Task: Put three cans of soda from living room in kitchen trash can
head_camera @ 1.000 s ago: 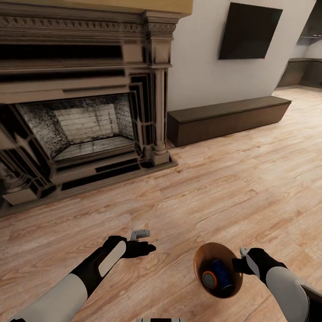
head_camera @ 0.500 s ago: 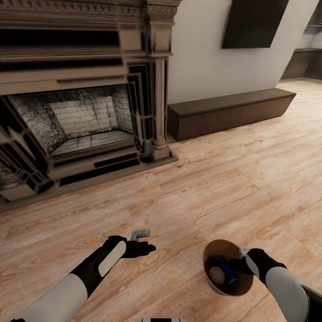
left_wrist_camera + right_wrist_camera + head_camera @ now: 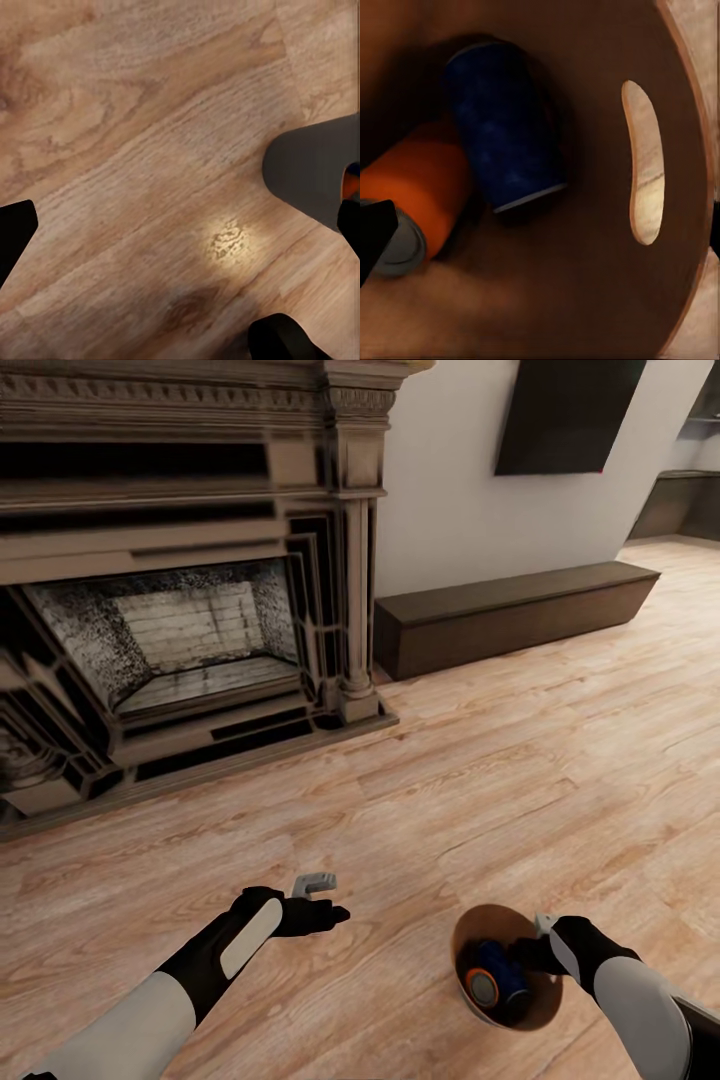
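The right gripper [image 3: 540,940] is clamped on the near rim of the trash can [image 3: 478,925], which hangs tilted over the floor [image 3: 520,780] with its open mouth turned up toward the head camera. Inside the can, just ahead of the right fingers, two soda cans can be counted: one dark blue can [image 3: 506,131] and one orange can [image 3: 424,191] with a grey metal top, lying side by side and touching on the can's inner wall. Whether a third can is in there cannot be told. The oval handle slot [image 3: 645,161] sits in the wall beyond the blue can, with wood floor showing through it. The left gripper [image 3: 322,895] hangs empty over the floor, well apart from the trash can, fingers spread wide, nothing between them. Beyond both grippers: one ornate fireplace [image 3: 180,590], one low dark bench [image 3: 510,615] along the white wall, one wall TV [image 3: 565,415] above it.
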Controlling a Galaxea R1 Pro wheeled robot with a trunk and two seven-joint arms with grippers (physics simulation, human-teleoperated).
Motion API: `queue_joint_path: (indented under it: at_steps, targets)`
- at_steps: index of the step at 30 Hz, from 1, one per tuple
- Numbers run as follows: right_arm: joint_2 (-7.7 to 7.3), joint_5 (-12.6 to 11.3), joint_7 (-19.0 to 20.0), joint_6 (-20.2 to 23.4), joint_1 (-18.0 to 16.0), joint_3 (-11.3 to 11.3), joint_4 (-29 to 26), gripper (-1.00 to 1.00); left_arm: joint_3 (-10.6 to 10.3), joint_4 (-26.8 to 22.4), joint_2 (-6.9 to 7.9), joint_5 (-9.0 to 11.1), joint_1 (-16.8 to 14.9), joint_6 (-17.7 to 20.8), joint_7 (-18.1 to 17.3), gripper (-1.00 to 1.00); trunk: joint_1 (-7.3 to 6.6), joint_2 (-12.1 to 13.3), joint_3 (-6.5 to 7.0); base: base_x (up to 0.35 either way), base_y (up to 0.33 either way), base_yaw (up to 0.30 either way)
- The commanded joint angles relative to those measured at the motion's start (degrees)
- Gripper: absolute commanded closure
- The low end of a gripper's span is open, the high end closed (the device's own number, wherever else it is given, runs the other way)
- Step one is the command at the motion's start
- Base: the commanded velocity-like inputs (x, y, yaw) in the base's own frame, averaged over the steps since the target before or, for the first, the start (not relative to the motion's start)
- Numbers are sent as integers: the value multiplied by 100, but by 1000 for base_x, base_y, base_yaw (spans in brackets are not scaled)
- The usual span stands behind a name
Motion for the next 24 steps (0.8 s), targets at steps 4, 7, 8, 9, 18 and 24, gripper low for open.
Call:
queue_joint_path:
  at_steps: [4, 7, 8, 9, 18, 24]
  targets:
    - [0, -16, 2, 0, 0, -8, 0, -100, -8, -9, 4, -2, 2, 2, -7, -100, -88, 162, 72, 0, 0, 0]
    - [0, -16, 4, -2, 0, -8, 0, -100, -11, -16, 6, -7, 4, -2, -9, -100, -154, 282, 126, 0, 0, 0]
    - [0, -16, 4, -1, 0, -8, 0, -100, -11, -18, 6, -7, 5, -3, -9, -100, -176, 322, 144, 0, 0, 0]
    - [0, -16, 5, -1, 0, -8, 0, -100, -11, -21, 6, -8, 6, -4, -9, -100, -198, 363, 162, 0, 0, 0]
    - [7, -16, 3, -7, 0, -8, 1, -100, -12, -30, 7, -9, 9, -4, -15, -100, -396, 723, 324, 0, 0, 0]
    - [9, -14, 2, -8, 0, -2, 1, -100, -12, -31, 7, -9, 9, -6, -17, -100, -528, 964, 431, 0, 0, 0]
